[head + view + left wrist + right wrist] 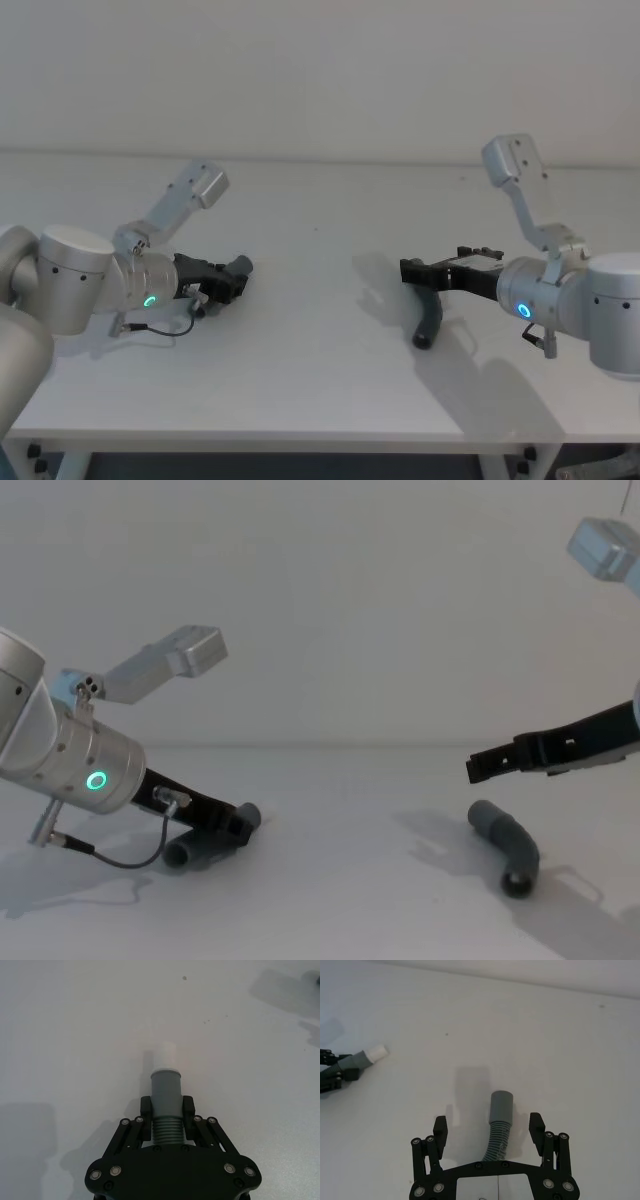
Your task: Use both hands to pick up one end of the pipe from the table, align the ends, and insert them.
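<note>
White surface (320, 400): left pincer (167, 1105) clamps one pipe piece (166, 1091); right pincer (490, 1127), spread over the other piece (505, 845) at lower right, could knock it askew.

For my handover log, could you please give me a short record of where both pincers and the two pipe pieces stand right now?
left pincer: shut on left pipe piece
left pipe piece: white tip juts forward
right pincer: open, just above right pipe piece
right pipe piece: lying on table, ungripped
joining: not done, pieces far apart
</note>
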